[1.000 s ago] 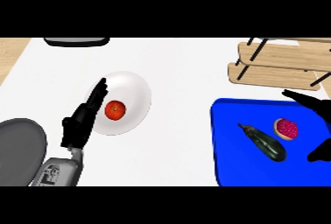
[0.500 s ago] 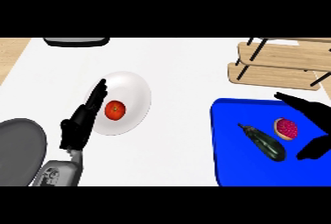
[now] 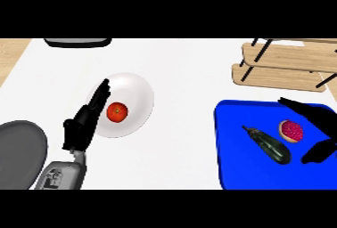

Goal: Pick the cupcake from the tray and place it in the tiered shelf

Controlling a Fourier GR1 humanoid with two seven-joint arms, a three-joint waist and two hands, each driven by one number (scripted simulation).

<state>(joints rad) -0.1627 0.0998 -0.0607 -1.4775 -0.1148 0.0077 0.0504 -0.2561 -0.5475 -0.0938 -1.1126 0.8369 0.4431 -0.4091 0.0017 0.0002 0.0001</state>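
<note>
Left hand [image 3: 84,122] resting, fingers straight, holding nothing, over edge of white plate [image 3: 135,95] with tomato [image 3: 117,112]. Blue tray [image 3: 244,151] holds eggplant [image 3: 269,145] and cupcake [image 3: 291,130]. Right hand [image 3: 316,122] spread open around cupcake, not gripping. Tiered shelf [image 3: 286,62] top right. No readable writing.

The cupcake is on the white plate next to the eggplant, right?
No. The cupcake sits on the blue tray, beside the eggplant. The head view shows it; the white plate holds a tomato.
</note>
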